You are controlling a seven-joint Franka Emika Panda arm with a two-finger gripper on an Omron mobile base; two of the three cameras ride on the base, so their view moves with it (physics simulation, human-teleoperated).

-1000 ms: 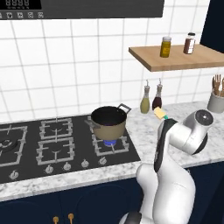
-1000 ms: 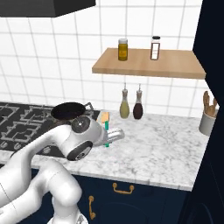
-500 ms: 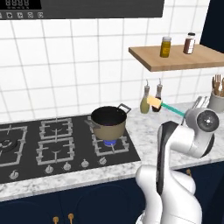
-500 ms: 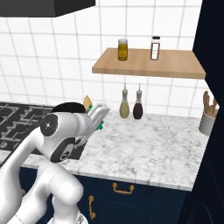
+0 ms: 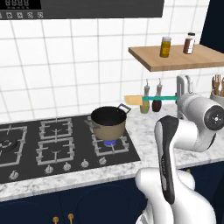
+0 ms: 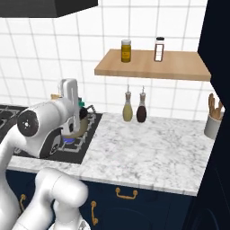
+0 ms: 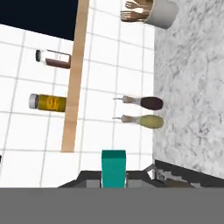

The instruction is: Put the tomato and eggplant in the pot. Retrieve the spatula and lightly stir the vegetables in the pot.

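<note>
My gripper (image 5: pixel 179 97) is shut on the spatula (image 5: pixel 158 98) at the end of its thin green handle and holds it level in the air. Its pale blade (image 5: pixel 132 99) points left and hangs just right of and above the pot (image 5: pixel 108 123). The tan pot with its dark inside stands on the stove's right burner. In the right base view my arm hides most of the pot (image 6: pixel 83 124), with the gripper (image 6: pixel 77 103) beside it. The hand view looks across the green handle (image 7: pixel 113 168) towards the tiled wall. The tomato and eggplant are hidden from me.
Two dark and olive bottles (image 5: pixel 151 104) stand against the tiled wall behind the spatula. A wooden shelf (image 5: pixel 175 60) with two jars hangs above them. A holder of wooden utensils (image 6: pixel 213 124) sits at the counter's far right. The black stove (image 5: pixel 48 146) lies left of the marble counter (image 6: pixel 148 152).
The arm has raised the spatula higher and swung it level, with its blade now nearer the pot. The gripper has stayed shut on the handle.
</note>
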